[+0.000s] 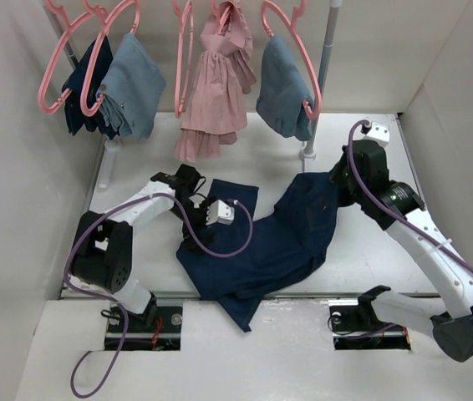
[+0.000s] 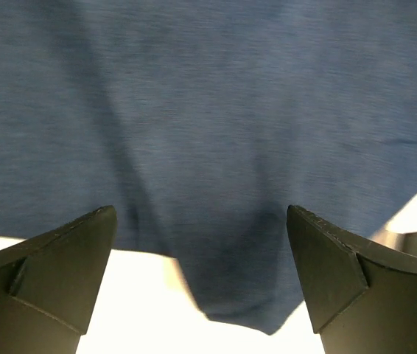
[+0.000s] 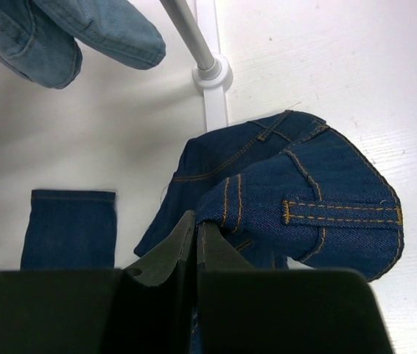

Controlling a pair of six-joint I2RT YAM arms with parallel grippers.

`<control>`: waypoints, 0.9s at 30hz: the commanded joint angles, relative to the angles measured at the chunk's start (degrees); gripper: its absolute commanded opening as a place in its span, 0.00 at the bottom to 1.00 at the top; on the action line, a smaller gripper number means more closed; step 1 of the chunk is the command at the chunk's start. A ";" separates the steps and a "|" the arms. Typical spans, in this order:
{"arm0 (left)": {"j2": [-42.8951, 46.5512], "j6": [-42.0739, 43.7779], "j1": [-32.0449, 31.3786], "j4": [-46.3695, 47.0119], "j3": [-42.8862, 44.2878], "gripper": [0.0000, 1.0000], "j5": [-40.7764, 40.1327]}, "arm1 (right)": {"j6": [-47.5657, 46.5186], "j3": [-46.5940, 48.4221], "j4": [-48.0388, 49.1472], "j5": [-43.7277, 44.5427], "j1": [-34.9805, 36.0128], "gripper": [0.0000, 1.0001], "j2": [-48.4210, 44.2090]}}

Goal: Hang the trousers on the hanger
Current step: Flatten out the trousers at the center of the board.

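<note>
1. Left gripper [image 2: 201, 212], nearest the lens: spread to full width, clamping nothing, black fingertips [image 2: 83, 243] low over the white table [image 2: 135, 310].
2. Between and just ahead of those open fingers: a rounded edge of the trousers [image 2: 208, 110], dark navy, filling the wrist view from side to side. Contact with either finger impossible to tell.
3. Right gripper [image 3: 196, 225]: pressed shut on a bunched edge of the trousers at the waist end, cloth humped up beside the tips.
4. Just beyond and to the right of those closed tips: a belt loop [image 3: 341, 210] and orange seams running across the raised fold.
5. Left of the right gripper, apart from the bunched waist in that view: one leg cuff [image 3: 68, 228], flat on the table.
6. Farther ahead of the right gripper: the white foot [image 3: 212, 74] of a rail post [image 3: 190, 33], near the trousers' far edge. Above and to the left of it, a hanging light denim garment [image 3: 68, 37].
7. Seen from overhead: trousers stretched from one gripper across to the other, a corner lapping over the table's near edge toward the arm bases.
8. Farthest from both grippers, hung up at the back: the hanger [image 1: 179, 96], pink and bare, just left of a pink dress [image 1: 216, 92] and well apart from the trousers.
</note>
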State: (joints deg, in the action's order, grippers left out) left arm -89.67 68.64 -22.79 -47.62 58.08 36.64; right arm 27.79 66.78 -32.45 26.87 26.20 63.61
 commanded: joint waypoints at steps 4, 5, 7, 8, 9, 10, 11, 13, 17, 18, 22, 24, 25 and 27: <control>-0.15 6.65 0.37 -1.76 -0.69 0.88 -1.75 | -0.90 -0.60 2.04 0.46 0.26 0.00 -4.99; -0.16 7.99 0.37 -3.52 -0.69 0.77 -3.06 | -0.90 -1.21 2.04 0.46 0.26 0.00 -5.51; 1.15 8.70 0.90 -5.47 -2.09 0.20 -4.64 | -0.90 -1.22 2.65 0.46 0.26 0.00 -5.52; 1.86 9.40 1.68 -6.08 -2.10 0.00 -6.22 | -0.90 -1.22 3.26 -1.02 0.26 0.00 -5.52; 2.82 8.62 2.30 -5.39 -2.79 0.00 -6.75 | -1.59 -1.22 4.05 -1.90 0.26 0.00 -5.52; 4.75 8.61 3.09 -5.38 -2.80 0.00 -6.76 | -2.21 -1.22 6.15 -2.87 -0.26 0.00 -4.74; 5.81 9.14 4.84 -5.38 -2.80 0.00 -6.76 | -4.04 -0.70 7.56 -4.01 -0.27 0.00 -3.86; 8.27 4.51 6.87 -2.76 -0.71 0.00 -7.28 | -6.60 2.10 10.72 -7.61 -1.14 0.00 -2.54; 18.44 -5.68 14.42 9.88 5.36 0.00 -11.06 | -13.45 12.65 17.22 -13.33 -4.83 0.00 2.20; 20.56 -6.32 16.96 12.52 6.16 0.00 -12.11 | -14.33 14.67 18.37 -14.73 -5.62 0.00 2.22; 29.62 -3.08 18.12 19.14 6.16 0.00 -19.84 | -15.75 18.55 24.62 -20.53 -7.82 0.00 -0.15; 32.70 -2.55 18.13 16.69 6.16 0.00 -20.38 | -15.75 16.29 25.41 -21.33 -7.83 0.00 -3.21; 33.50 -1.42 18.13 15.20 6.16 0.00 -20.38 | -14.53 14.45 25.94 -21.34 -7.83 0.00 -4.54; 35.08 -0.88 18.13 13.34 3.98 0.00 -21.87 | -12.68 6.92 25.94 -21.95 -7.83 0.00 -7.44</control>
State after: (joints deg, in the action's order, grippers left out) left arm -55.33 66.39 -5.15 -31.31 63.77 19.55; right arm 14.90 78.83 -13.54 6.85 19.11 60.75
